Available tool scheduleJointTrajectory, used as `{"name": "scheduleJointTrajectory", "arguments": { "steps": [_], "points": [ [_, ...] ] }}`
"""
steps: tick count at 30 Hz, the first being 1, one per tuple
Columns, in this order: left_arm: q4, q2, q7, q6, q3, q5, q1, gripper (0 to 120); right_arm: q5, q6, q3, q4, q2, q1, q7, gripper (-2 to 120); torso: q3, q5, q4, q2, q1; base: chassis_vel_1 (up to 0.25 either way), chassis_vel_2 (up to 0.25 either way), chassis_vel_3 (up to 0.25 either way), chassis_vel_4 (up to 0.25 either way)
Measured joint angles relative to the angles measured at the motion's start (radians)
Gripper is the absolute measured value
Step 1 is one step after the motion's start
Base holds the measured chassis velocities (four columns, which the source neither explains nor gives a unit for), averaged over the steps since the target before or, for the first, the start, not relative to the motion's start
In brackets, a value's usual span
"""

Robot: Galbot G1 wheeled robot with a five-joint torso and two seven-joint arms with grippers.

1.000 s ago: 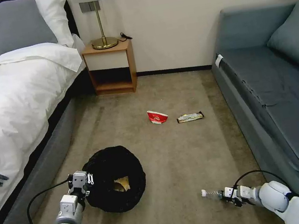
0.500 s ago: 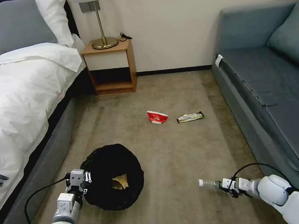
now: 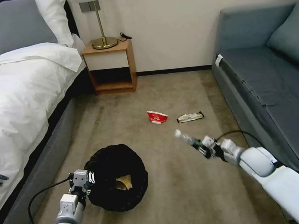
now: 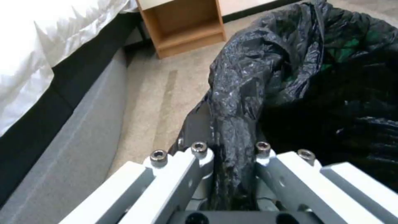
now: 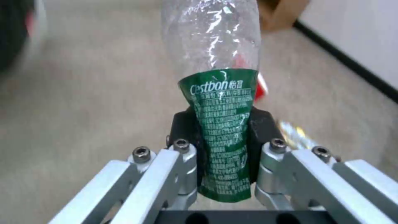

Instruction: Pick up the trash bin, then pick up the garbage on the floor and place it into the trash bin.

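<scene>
We see the trash bin (image 3: 116, 177), round and draped in crinkly, glossy black plastic, held just above the beige carpet (image 3: 176, 183) near the grey bed base (image 3: 34, 175). Inside it sits a crumpled brown paper bag (image 3: 123, 183). Our left end effector (image 3: 86, 179) is pressed together on a bunched fold of that black liner at the bin's rim, left arm bent low and reaching forward from the lower left.

Over on the right, our right end effector (image 3: 203, 146) pinches the bottle (image 3: 187, 139), clear crinkled plastic with a green label squeezed between the pads, its cap end pointing up and toward the bin. The right arm stretches out diagonally from the lower right, bottle raised off the carpet, to the right of the bin and apart from it.

Farther out on the carpet lie the crushed red-and-white paper cup (image 3: 157, 117) and, just beside it, the flat pale snack wrapper (image 3: 190, 117) with yellow print.
</scene>
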Motion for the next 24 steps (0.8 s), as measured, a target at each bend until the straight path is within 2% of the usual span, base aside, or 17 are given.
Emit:
{"name": "scheduleJointTrajectory", "arguments": {
  "steps": [8,10,11,12,14,16,18,24],
  "points": [
    [0.015,-0.01,-0.001,-0.014,0.016,0.003,-0.009,4,0.178,-0.026,-0.055,0.087,0.058,0.041,0.04,16,0.0,0.0,-0.0002,0.0,0.0,0.0,0.0,0.0,0.0],
    [0.022,-0.013,-0.002,-0.014,0.023,0.004,-0.016,4,0.265,-0.04,-0.085,0.104,0.103,0.056,0.045,16,0.0,0.0,-0.0001,0.0,0.0,0.0,0.0,0.0,0.0],
    [0.022,-0.013,-0.002,-0.014,0.023,0.004,-0.016,4,0.265,-0.04,-0.085,0.104,0.103,0.056,0.045,16,0.0,0.0,-0.0001,0.0,0.0,0.0,0.0,0.0,0.0],
    [0.024,-0.014,-0.004,-0.014,0.026,0.004,-0.019,4,0.294,-0.045,-0.097,0.107,0.122,0.061,0.048,16,0.0,0.0,-0.0001,0.0,0.0,0.0,0.0,0.0,0.0],
    [0.028,-0.017,-0.008,-0.012,0.035,0.004,-0.03,4,0.378,-0.057,-0.141,0.106,0.22,0.077,0.07,16,0.0,0.0001,-0.0001,0.0,0.0,0.0,0.0,0.0,0.0],
    [0.028,-0.017,-0.009,-0.011,0.036,0.004,-0.031,4,0.387,-0.059,-0.147,0.105,0.232,0.078,0.073,16,0.0,0.0002,0.0,0.0,0.0,0.0,0.0,0.0,0.0],
    [0.026,-0.02,-0.012,-0.006,0.04,0.003,-0.035,4,0.42,-0.064,-0.185,0.084,0.306,0.082,0.092,16,0.0,-0.0003,0.0001,0.0,0.0,0.0,0.0,0.0,0.0],
    [0.017,-0.023,-0.014,-0.003,0.038,0.0,-0.036,4,0.401,-0.065,-0.22,0.052,0.371,0.06,0.097,16,0.0,0.0,-0.0001,0.0,0.0,0.0,0.0,0.0,0.0]
  ]
}}
